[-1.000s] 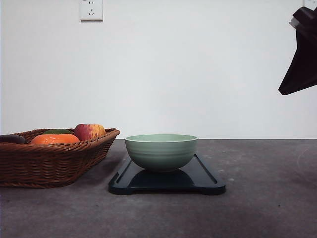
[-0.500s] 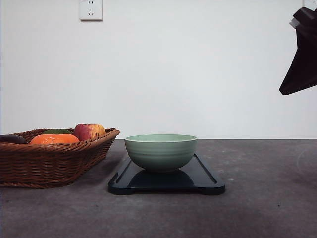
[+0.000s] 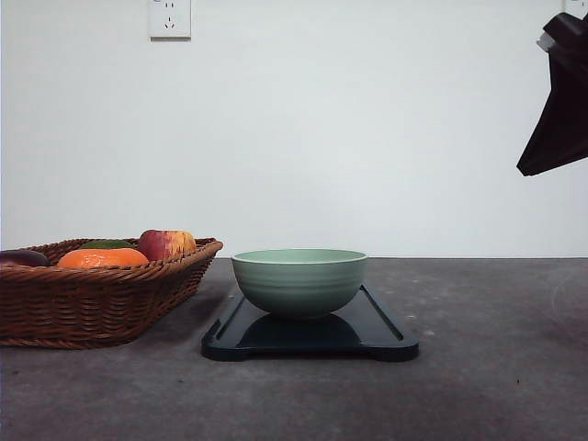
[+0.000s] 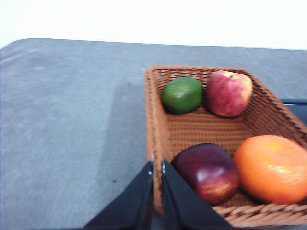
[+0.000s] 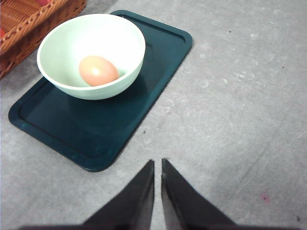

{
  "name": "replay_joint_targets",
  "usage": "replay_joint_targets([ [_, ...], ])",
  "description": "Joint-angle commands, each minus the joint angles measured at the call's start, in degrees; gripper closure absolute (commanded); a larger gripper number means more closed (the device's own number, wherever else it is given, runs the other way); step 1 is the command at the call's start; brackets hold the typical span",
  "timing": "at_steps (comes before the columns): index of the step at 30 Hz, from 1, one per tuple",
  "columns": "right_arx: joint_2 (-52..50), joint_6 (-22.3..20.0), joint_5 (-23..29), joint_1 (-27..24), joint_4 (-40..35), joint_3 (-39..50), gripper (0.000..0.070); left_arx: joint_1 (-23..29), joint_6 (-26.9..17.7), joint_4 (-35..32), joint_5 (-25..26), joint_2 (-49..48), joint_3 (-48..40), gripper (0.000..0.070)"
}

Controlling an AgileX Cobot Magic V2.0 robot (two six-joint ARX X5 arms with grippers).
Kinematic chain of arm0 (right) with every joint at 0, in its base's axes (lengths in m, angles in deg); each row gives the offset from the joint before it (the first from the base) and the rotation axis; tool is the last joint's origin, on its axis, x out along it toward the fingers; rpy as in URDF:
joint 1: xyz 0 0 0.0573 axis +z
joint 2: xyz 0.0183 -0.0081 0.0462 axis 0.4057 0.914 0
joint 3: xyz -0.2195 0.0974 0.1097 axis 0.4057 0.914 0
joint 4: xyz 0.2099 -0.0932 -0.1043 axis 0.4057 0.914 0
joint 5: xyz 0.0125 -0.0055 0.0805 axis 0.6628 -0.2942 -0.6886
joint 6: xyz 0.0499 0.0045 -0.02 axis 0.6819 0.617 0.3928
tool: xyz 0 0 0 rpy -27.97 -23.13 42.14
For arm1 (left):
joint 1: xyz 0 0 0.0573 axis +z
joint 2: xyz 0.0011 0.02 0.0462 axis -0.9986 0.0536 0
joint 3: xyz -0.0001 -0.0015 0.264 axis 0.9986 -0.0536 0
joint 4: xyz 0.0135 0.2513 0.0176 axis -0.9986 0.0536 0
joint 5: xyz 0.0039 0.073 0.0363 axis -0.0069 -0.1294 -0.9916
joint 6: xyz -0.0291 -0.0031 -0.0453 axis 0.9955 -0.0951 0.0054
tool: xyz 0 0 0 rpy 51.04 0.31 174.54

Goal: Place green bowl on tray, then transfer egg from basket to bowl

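Note:
The pale green bowl [image 3: 299, 280] stands on the dark tray [image 3: 386, 335] in the middle of the table. In the right wrist view the brownish-pink egg [image 5: 98, 70] lies inside the bowl [image 5: 115, 43], which sits toward one end of the tray [image 5: 158, 57]. The wicker basket [image 3: 101, 303] stands left of the tray. My right gripper [image 5: 158, 165] is shut and empty, held high above the table off the tray's corner; it shows at the upper right of the front view [image 3: 560, 101]. Shut and empty too, my left gripper [image 4: 157, 167] hovers over the basket's [image 4: 196, 127] rim.
The basket holds a red-yellow apple [image 4: 229, 92], a green fruit [image 4: 182, 94], a dark red fruit [image 4: 207, 172] and an orange fruit [image 4: 272, 168]. Open grey table [image 5: 240, 96] lies right of the tray and left of the basket.

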Motion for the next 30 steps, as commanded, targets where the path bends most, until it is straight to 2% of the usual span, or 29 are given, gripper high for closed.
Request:
replay_joint_targets([
  [1,0.28,-0.28,-0.07,0.28,-0.63,-0.17,0.0683,0.33,0.79,-0.55,0.0,-1.03,-1.01,0.0687],
  [30,0.28,-0.33,-0.08,0.28,-0.63,-0.2,0.0683,0.69,1.23,-0.51,0.07,-2.42,-2.53,0.0687],
])
